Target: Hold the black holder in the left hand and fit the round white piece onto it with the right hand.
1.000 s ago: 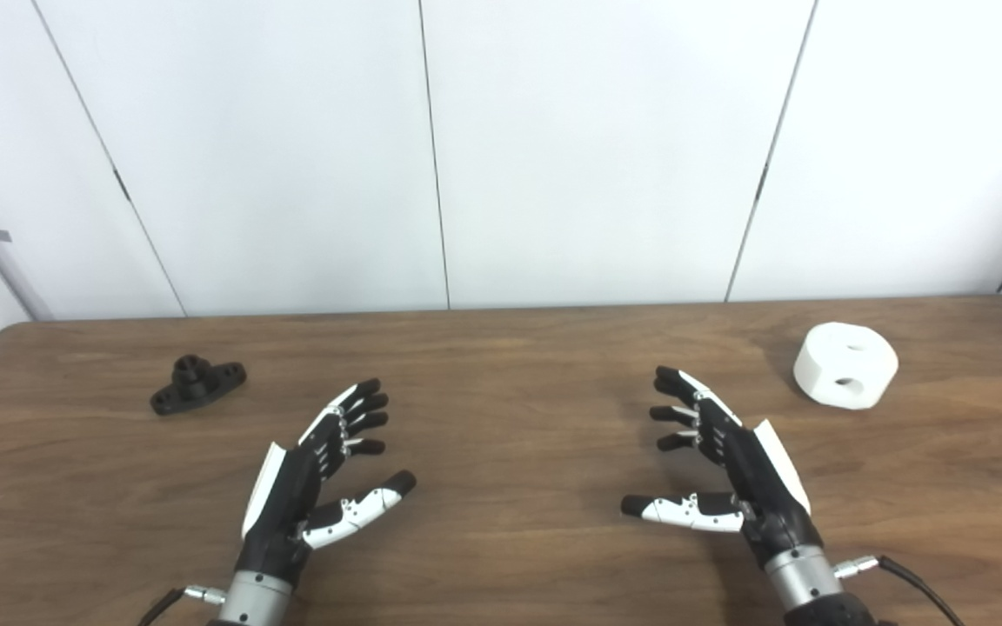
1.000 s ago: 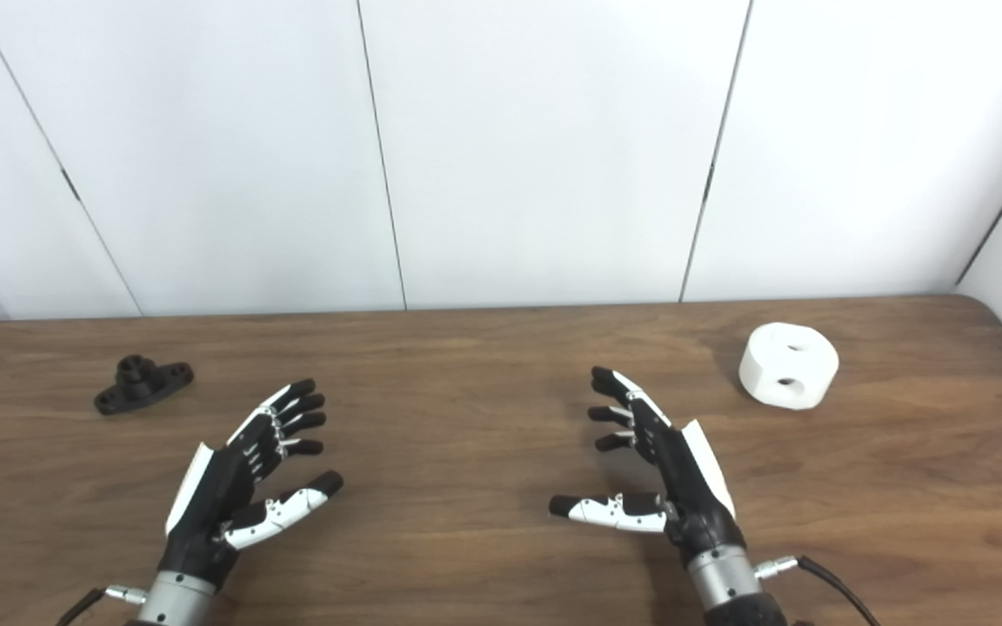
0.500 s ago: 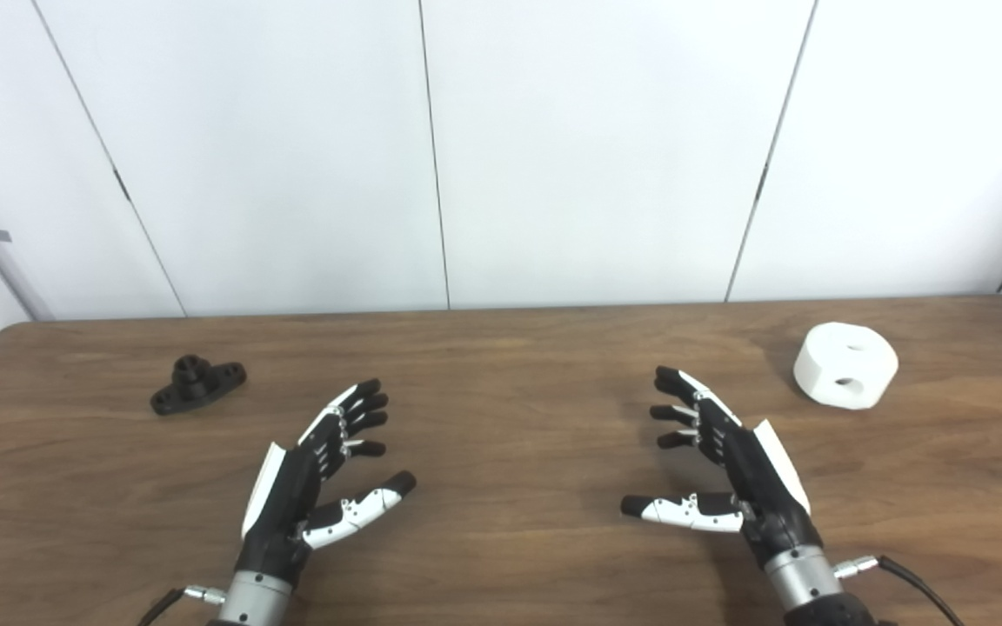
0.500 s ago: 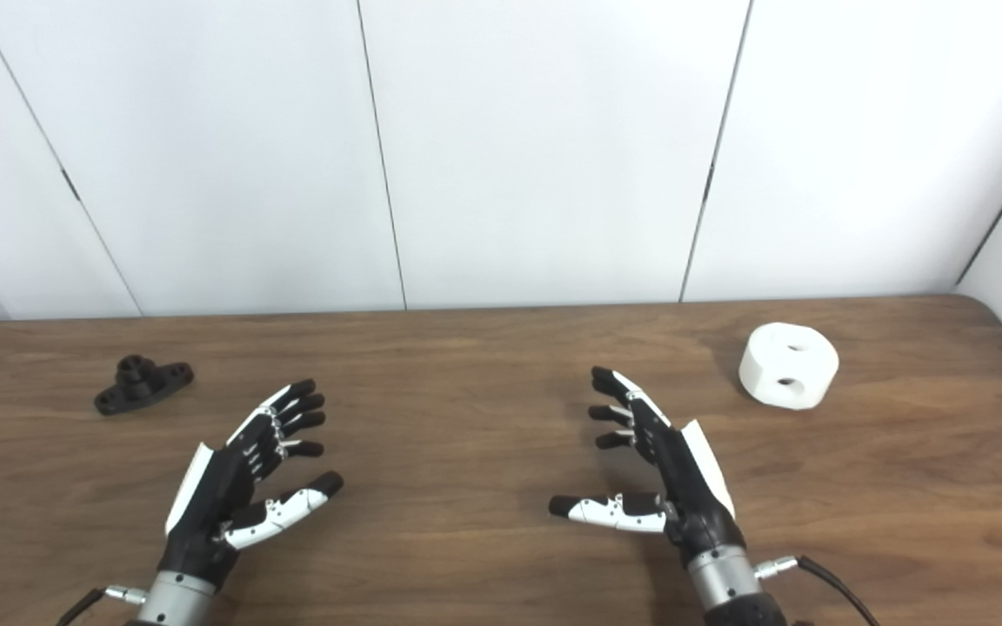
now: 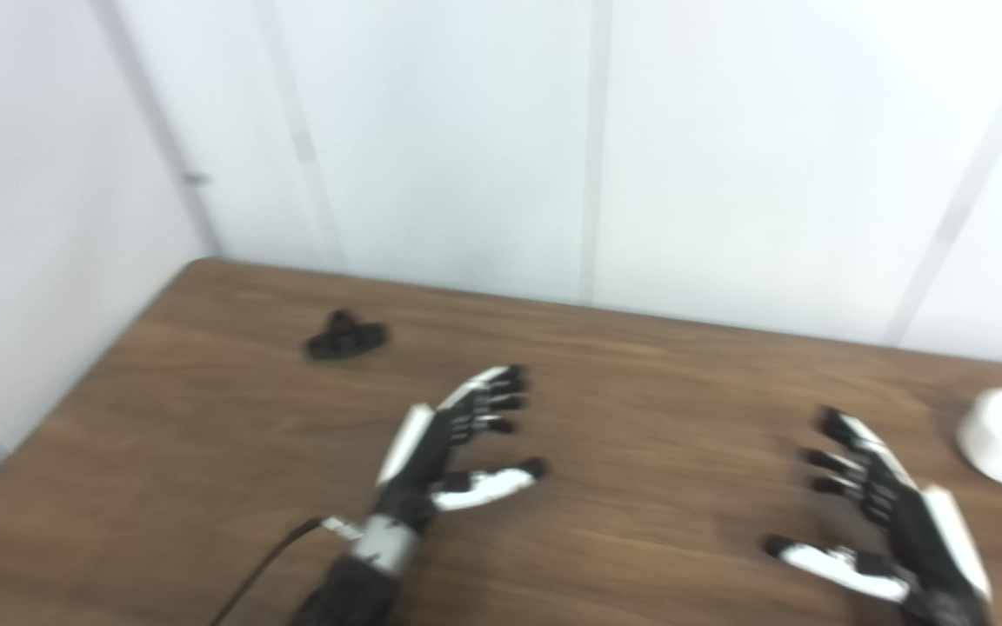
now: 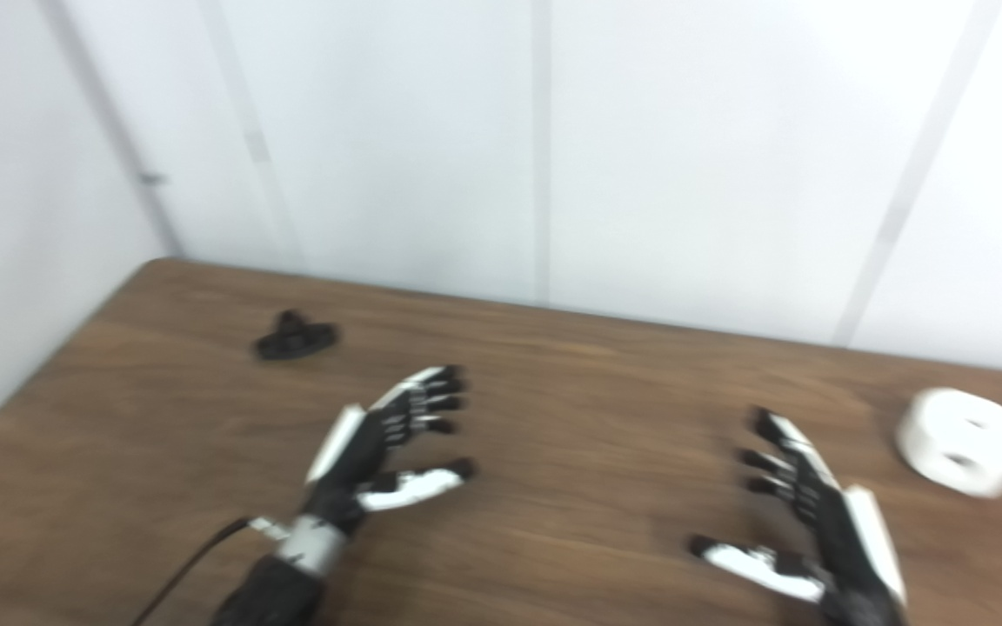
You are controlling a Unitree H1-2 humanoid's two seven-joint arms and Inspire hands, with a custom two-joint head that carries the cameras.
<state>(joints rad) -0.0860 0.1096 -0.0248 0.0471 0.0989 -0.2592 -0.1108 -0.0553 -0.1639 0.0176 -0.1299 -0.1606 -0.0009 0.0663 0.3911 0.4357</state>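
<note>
The black holder (image 5: 346,337) lies flat on the brown table (image 5: 231,417) near its far left corner. My left hand (image 5: 453,443) hovers open over the table, a hand's length to the right of and nearer than the holder, touching nothing. At the far right sits the round white piece (image 6: 964,441), a short cylinder with holes. My right hand (image 6: 810,526) is open low at the right, left of and nearer than the white piece, holding nothing. Both views are motion-blurred.
White wall panels (image 5: 553,148) stand behind the table. The table's left edge (image 5: 57,409) runs diagonally toward me. A cable (image 5: 262,569) trails from my left wrist.
The camera has swung to the left, so the whole scene has shifted right and blurred. Both hands stay open, and the holder and white piece lie where they were.
</note>
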